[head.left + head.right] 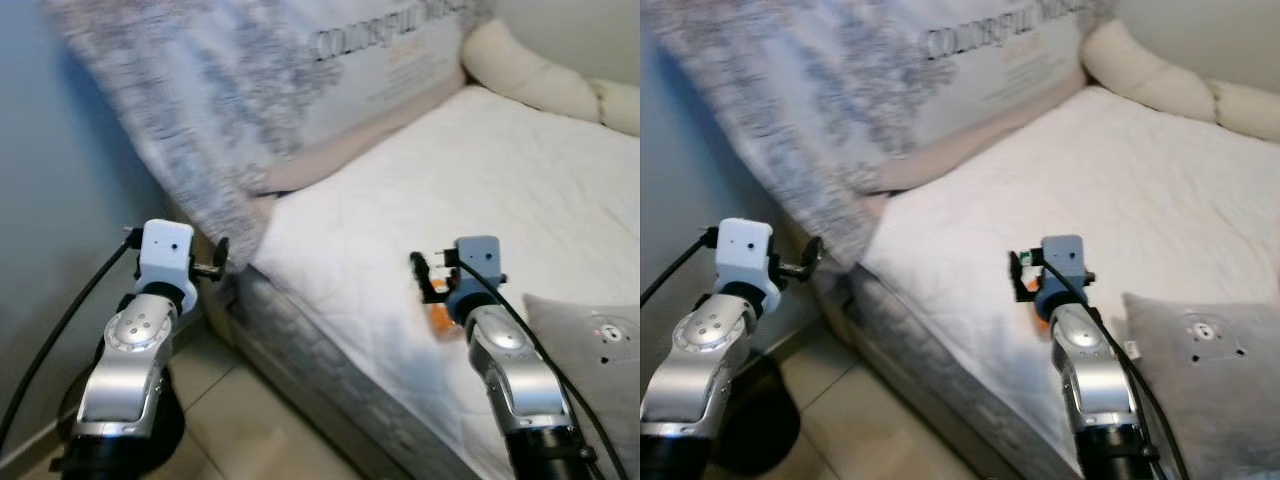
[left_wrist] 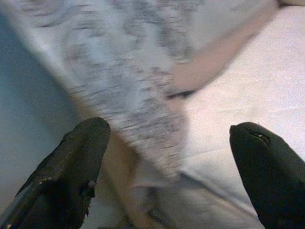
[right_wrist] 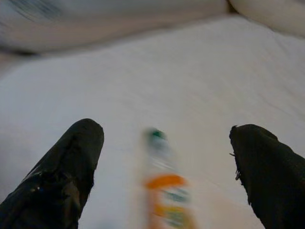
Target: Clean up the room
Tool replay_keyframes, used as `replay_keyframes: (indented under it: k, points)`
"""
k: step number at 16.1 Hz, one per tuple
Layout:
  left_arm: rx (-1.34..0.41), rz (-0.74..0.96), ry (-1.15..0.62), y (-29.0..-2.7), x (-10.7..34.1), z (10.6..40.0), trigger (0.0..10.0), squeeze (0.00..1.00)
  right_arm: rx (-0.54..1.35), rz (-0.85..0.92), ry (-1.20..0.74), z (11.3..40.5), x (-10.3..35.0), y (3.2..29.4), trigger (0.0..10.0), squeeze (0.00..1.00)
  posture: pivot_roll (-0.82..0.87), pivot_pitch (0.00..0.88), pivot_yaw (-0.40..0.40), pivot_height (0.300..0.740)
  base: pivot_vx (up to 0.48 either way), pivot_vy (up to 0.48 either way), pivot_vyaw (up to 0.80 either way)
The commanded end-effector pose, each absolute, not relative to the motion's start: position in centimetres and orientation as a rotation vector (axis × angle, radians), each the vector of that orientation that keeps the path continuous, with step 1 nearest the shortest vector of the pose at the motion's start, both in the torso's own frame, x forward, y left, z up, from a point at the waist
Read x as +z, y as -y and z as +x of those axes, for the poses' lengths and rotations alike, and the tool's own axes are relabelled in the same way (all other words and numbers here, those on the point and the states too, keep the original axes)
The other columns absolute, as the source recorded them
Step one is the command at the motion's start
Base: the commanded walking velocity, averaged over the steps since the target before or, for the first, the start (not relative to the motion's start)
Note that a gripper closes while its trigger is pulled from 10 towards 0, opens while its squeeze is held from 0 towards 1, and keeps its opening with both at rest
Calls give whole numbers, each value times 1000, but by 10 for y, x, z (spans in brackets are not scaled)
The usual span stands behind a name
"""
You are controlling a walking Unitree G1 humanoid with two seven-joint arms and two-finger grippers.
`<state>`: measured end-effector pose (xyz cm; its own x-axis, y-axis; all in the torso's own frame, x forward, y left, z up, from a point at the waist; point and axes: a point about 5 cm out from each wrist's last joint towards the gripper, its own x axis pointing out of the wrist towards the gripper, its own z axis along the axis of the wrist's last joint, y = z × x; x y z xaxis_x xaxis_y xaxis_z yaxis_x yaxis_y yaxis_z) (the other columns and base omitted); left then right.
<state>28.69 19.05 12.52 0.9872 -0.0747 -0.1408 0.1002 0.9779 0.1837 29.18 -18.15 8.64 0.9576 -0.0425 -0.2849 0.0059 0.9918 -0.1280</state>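
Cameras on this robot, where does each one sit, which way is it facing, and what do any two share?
Left eye view: on the head, looking down at the bed; both silver arms show.
Right eye view: same head, same scene from slightly to the side.
Left wrist view: on the left arm, facing the patterned pillow; left gripper jaws open.
Right wrist view: on the right arm, facing a blurred bottle on the white sheet; right gripper jaws open.
Shared: both eyes show both grippers.

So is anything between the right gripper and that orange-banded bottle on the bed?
Nothing visible. The right gripper is open over the white mattress, and the bottle lies beyond and below its fingers, apart from both.
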Motion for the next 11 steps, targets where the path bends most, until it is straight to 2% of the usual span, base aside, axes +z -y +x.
replay_keyframes:
  k: [1, 2, 4, 5, 7, 8, 11]
  points:
    - [-97, 212, -119, -192, 131, 286, 10000, 0, -52, -140, -303, 294, 88, 184, 10000, 1000, 48, 0, -17, 740, 401, 0, 0]
    - [-103, 211, -126, -192, 129, 284, 10000, 0, -49, -148, -312, 292, 87, 185, 10000, 1000, 49, 0, -15, 740, 341, 0, 0]
    - [-147, 232, -148, -189, 126, 282, 10000, 0, -45, -140, -337, 293, 84, 189, 10000, 1000, 42, 0, -11, 740, 0, 0, 0]
    - [-249, 336, -191, -180, 120, 280, 10000, 0, -39, -161, -374, 302, 84, 197, 10000, 1000, 39, 0, -7, 740, 0, 0, 0]
    - [-328, 348, -184, -173, 121, 279, 10000, 0, -48, -174, -405, 314, 86, 204, 10000, 1000, 34, 0, 0, 740, 0, 0, 0]
    - [-388, 326, -200, -169, 119, 278, 10000, 0, -49, -203, -493, 325, 82, 212, 10000, 1000, 31, 0, 6, 740, 0, 0, 0]
    - [-511, 320, -244, -167, 118, 272, 10000, 0, -39, -231, -640, 330, 70, 225, 10000, 1000, 38, 0, 4, 740, 0, 0, 0]
